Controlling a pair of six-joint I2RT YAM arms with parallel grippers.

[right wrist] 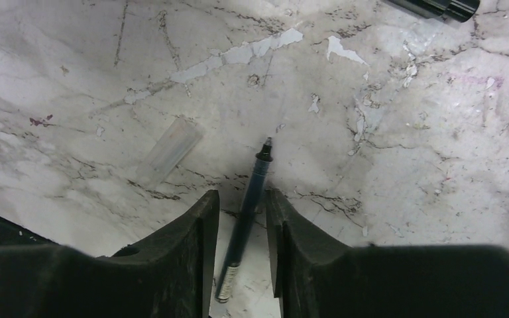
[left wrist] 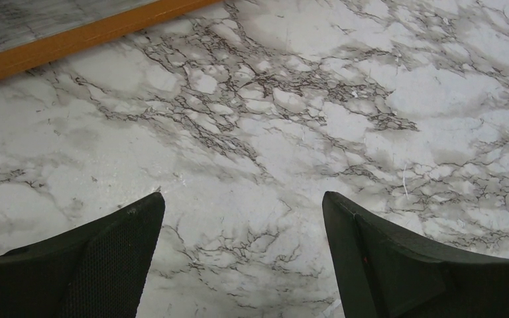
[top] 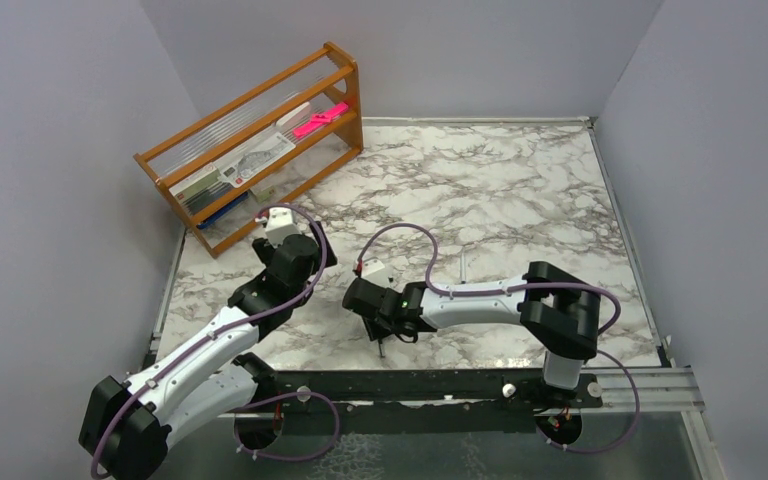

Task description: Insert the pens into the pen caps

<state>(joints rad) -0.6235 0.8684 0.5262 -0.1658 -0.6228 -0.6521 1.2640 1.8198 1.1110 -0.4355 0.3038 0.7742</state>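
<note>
Right gripper (right wrist: 242, 195) is down low over the marble table (right wrist: 404, 165). I see its two fingers (right wrist: 185, 252) close on each side of a dark blue pen (right wrist: 250, 192). A thin bit of table shows on each side, so they are not squeezing it. A clear cap (right wrist: 169, 149) lies on the table near the pen tip, not touching it. A black pen (right wrist: 437, 5) lies farther off. My left gripper (left wrist: 242, 199) hangs wide open over the marble, near the wooden rack (left wrist: 73, 40)
</note>
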